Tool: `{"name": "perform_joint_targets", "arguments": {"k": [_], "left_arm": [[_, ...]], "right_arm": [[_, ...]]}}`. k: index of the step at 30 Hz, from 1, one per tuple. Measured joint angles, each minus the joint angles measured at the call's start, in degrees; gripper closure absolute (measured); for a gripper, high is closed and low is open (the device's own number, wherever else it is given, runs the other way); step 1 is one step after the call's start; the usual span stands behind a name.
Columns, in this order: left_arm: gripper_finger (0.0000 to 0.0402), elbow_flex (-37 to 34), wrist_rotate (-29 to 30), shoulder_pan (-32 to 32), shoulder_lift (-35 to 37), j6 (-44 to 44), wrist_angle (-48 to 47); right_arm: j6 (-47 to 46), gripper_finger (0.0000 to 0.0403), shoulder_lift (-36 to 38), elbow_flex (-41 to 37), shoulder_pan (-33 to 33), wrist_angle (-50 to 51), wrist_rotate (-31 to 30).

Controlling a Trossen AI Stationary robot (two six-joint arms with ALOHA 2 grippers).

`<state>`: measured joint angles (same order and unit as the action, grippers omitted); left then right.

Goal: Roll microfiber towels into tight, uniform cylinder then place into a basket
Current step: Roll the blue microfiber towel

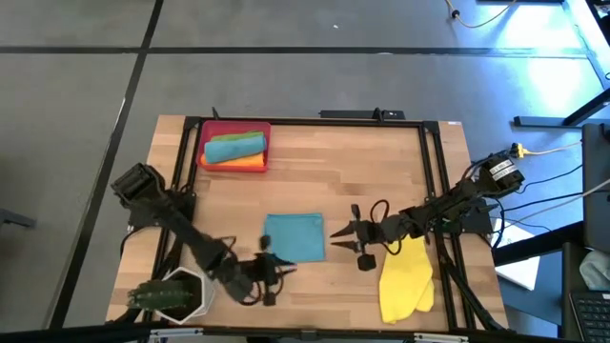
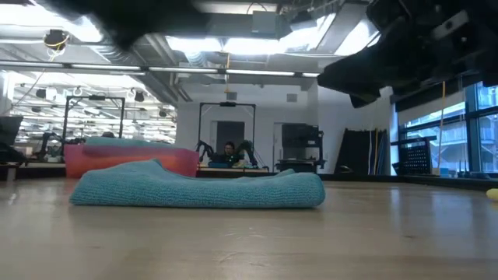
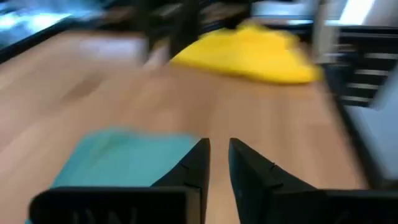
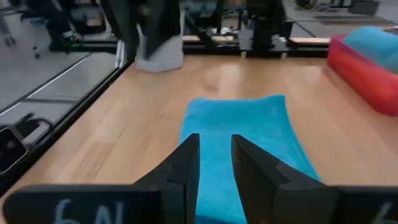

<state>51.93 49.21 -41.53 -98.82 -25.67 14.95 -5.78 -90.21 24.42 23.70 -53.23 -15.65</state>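
A teal-blue towel (image 1: 294,236) lies flat and folded on the middle of the table; it also shows in the low view (image 2: 198,189). A yellow towel (image 1: 408,278) lies loose at the near right. The red basket (image 1: 205,152) stands at the far left, with a rolled teal towel (image 1: 233,146) lying on an orange one (image 1: 250,163). My left gripper (image 1: 279,268) hovers by the flat towel's near edge, fingers close together and empty (image 3: 219,155). My right gripper (image 1: 335,230) hovers just right of that towel, fingers close together and empty (image 4: 216,155). A green towel shows in the basket.
A white hexagonal pot with a plant (image 1: 176,293) stands at the near left corner, close to my left arm. Black rails (image 1: 431,181) frame the table's left, far and right sides. Bare wood lies between the basket and the flat towel.
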Motion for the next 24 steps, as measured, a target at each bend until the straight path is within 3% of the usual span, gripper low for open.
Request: {"name": "perform_joint_targets", "arguments": {"k": [4, 7, 11, 16, 20, 24], "left_arm": [[0.0376, 0.03, -14.54, 4.08, 0.24, 16.38, 12.35], [0.0393, -0.04, -19.11, 5.95, 0.32, 20.07, 14.11], [0.0399, -4.38, -20.44, 7.71, 0.32, 18.57, 18.86], [0.04, -18.13, -20.18, 7.7, 0.3, 19.37, 41.69], [0.0398, -28.49, -14.2, 7.51, 0.3, 12.87, 55.4], [0.0399, -31.24, -11.14, 6.91, 0.3, 8.18, 57.42]], "right_arm": [[-0.38, 0.0309, 0.0, -0.17, 0.83, 0.27, 1.47], [-1.5, 0.0309, 0.0, -0.17, 1.98, 0.27, 1.86], [-1.81, 0.0309, 0.0, -0.15, 3.5, 0.26, 1.89], [-1.73, 0.0309, 0.0, -0.15, 4.36, 0.26, 0.16], [-1.38, 0.0309, 0.0, -0.15, 4.34, 0.26, -3.74], [-0.38, 0.0309, -0.01, -0.03, 2.74, 0.35, -8.3]]}}
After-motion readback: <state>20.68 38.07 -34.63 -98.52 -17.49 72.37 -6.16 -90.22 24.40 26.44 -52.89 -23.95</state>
